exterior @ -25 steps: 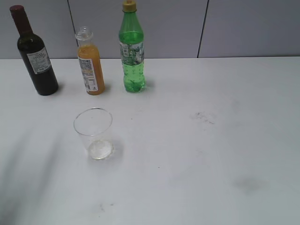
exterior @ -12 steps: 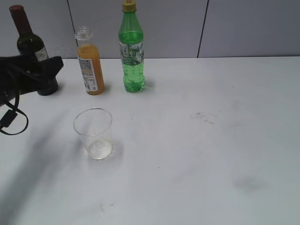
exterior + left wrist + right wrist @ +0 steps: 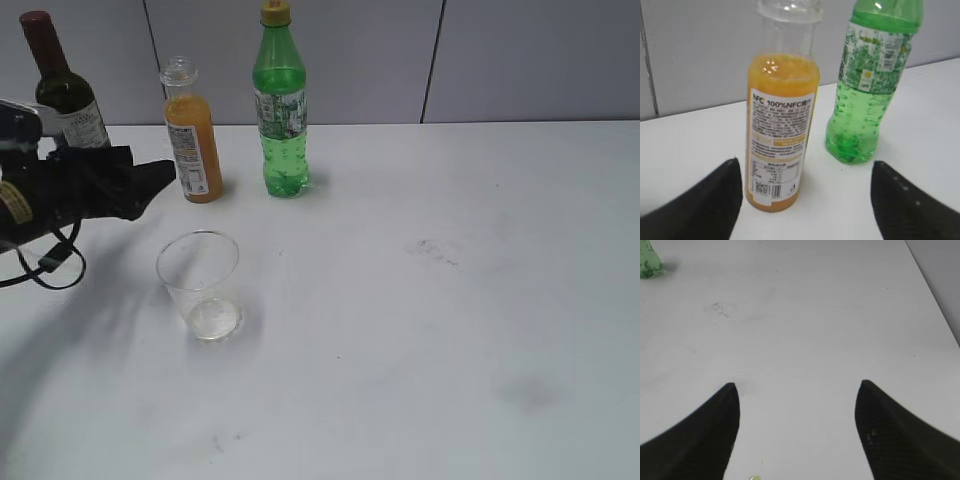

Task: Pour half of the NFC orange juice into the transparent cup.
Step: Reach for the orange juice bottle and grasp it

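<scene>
Black left fingers (image 3: 705, 205) spread wide, nothing pinched, left gripper (image 3: 807, 200) just short of small clear capless bottle of orange juice with white label (image 3: 781, 132), upright at back of white table (image 3: 450, 300). Right gripper (image 3: 797, 432) also spread over bare tabletop. Clear tapered plastic cup (image 3: 199, 285) upright, nearer front. Green soda bottle (image 3: 280, 105) right of juice, dark wine bottle (image 3: 62, 95) left.
</scene>
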Motion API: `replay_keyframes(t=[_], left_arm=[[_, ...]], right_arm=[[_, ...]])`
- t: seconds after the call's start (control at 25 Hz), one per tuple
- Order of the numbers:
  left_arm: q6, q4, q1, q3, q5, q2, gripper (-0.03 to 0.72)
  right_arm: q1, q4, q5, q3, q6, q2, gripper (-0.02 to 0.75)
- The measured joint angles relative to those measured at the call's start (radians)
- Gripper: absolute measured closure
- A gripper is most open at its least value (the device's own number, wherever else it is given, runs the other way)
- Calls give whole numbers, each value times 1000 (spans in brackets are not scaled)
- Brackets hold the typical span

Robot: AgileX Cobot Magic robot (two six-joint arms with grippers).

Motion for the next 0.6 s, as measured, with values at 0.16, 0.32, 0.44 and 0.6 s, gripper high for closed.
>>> replay_keyframes(t=[0.16,0.32,0.44,0.6], left_arm=[[-1,-11,-3,-81,44,72,44],[-1,-13,-8,-145,71,113,41],[-1,-13,-17,-196,83,139,41],[-1,-5,-38,-254,96,181,41]], right_arm=[[0,0,0,0,0,0,186],[0,0,0,0,0,0,186],[0,0,0,0,0,0,186],[0,0,0,0,0,0,186]])
